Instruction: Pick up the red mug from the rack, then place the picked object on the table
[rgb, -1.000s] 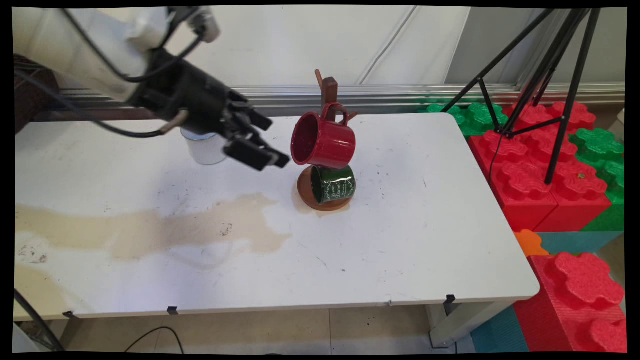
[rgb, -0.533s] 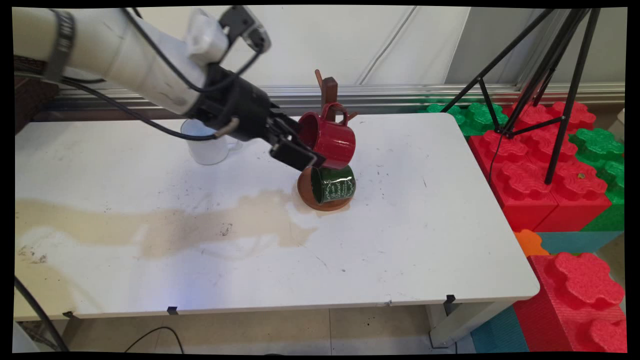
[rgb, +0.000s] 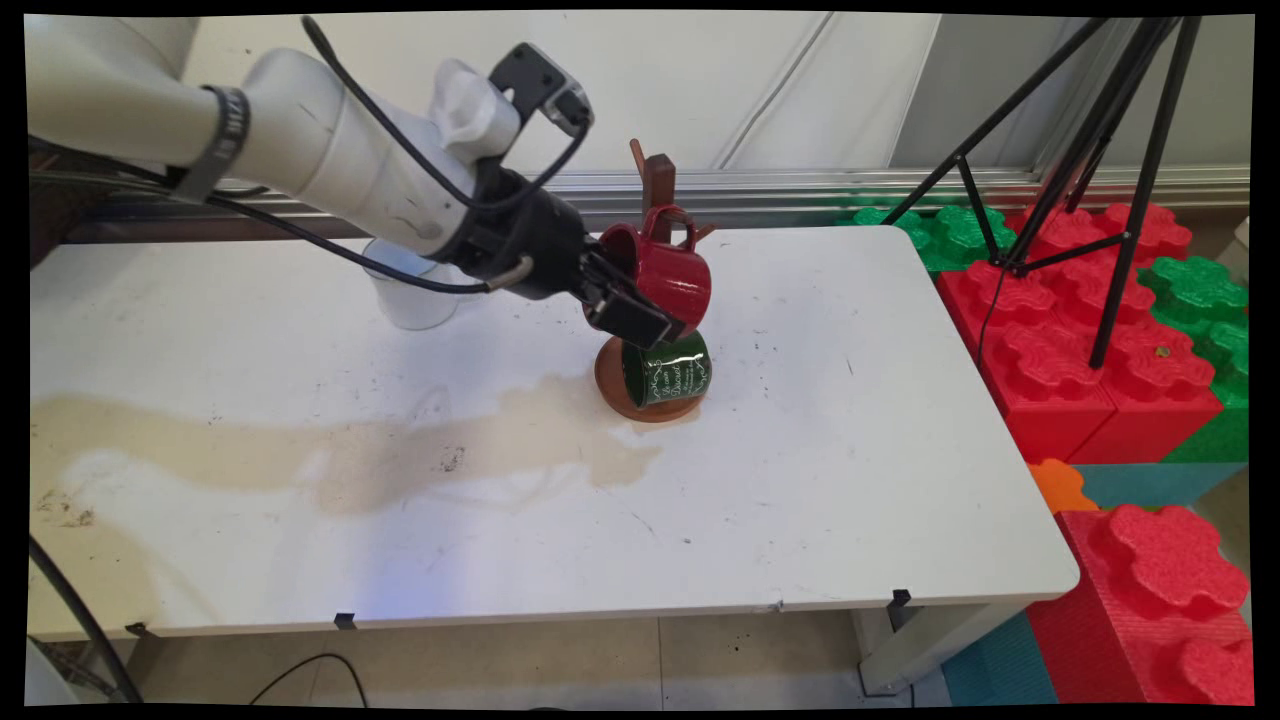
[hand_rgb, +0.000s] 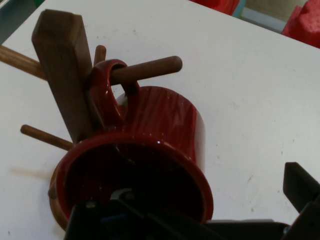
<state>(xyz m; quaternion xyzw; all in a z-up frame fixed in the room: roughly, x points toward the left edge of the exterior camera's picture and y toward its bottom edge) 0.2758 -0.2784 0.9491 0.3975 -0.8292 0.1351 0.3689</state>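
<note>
The black gripper (rgb: 640, 305), fingers spread with one apparently inside the rim and one outside, straddles the wall of the glossy red mug (rgb: 665, 280), which hangs by its handle from a peg of the wooden mug tree (hand_rgb: 62, 70), mouth toward the gripper, long axis roughly level, above a green mug (rgb: 668, 368).

Glossy ceramic red mug (hand_rgb: 165, 125); matt wooden rack (hand_rgb: 62, 65).

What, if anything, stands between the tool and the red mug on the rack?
Nothing visible. The tool sits right at the rim of the red mug, which hangs by its handle on a peg of the wooden rack.
</note>
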